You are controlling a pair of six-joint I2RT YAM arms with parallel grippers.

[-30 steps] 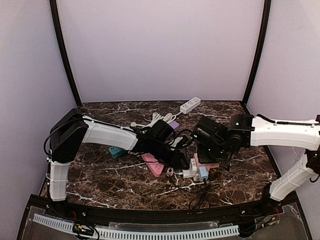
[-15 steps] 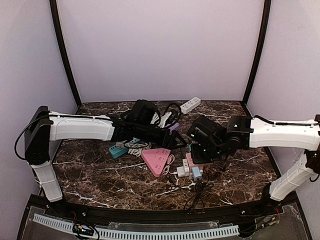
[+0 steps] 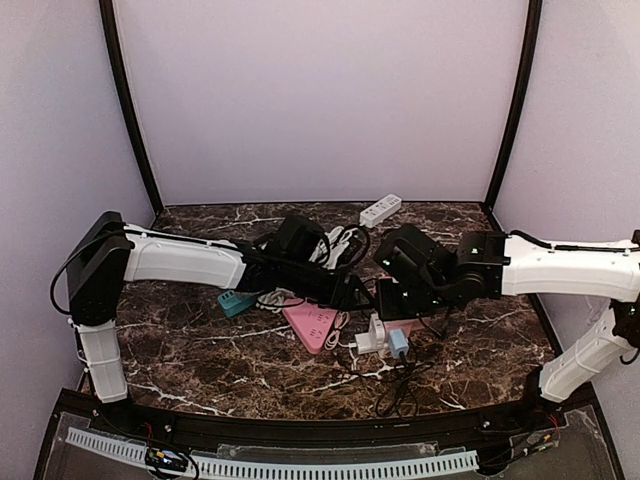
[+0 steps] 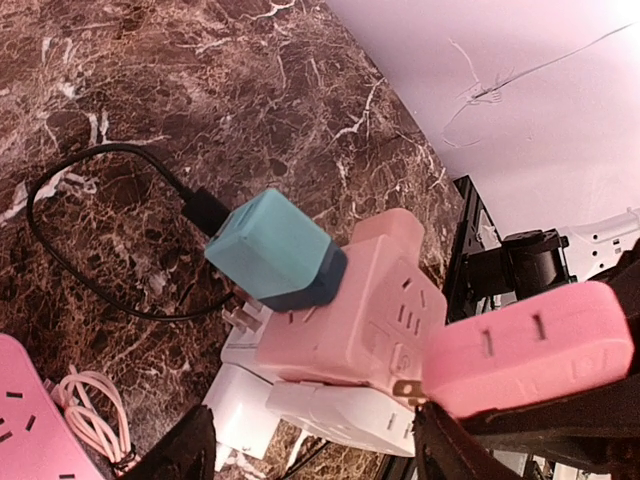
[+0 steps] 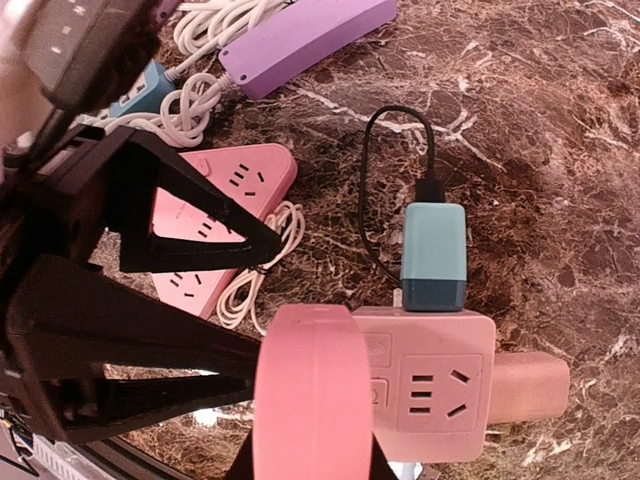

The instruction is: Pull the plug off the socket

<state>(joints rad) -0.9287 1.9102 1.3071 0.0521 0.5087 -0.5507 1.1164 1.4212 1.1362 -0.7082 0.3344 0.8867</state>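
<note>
1. Left arm (image 3: 185,262): reaches across the marble table (image 3: 480,340) toward its centre.
2. Teal power strip (image 3: 235,302): lies flat beneath the left forearm. A coiled white cord sits just beside it.
3. Pink triangular power strip (image 3: 312,325): lies flat, right of the teal strip.
4. Left gripper (image 3: 358,294): jaws apart, nothing clamped. In the left wrist view, the white adapter block (image 4: 330,412) lies between the two black fingers (image 4: 185,450).
5. Pink cube socket (image 4: 350,320): is beside the white adapter block, touching it.
6. Teal charger (image 4: 270,250): seated in one face of the pink cube socket. Its black cable (image 4: 60,260) loops over the table.
7. Pink plug (image 4: 520,350): sits at the cube's corner, tilted. One brass prong (image 4: 405,388) is bare. Whether the prong touches the cube cannot be determined.
8. Right gripper (image 5: 308,465): jaws closed, clamped on the pink plug.
9. White power strip (image 3: 380,210): lies at the back of the table, well apart from the cluster.
</note>
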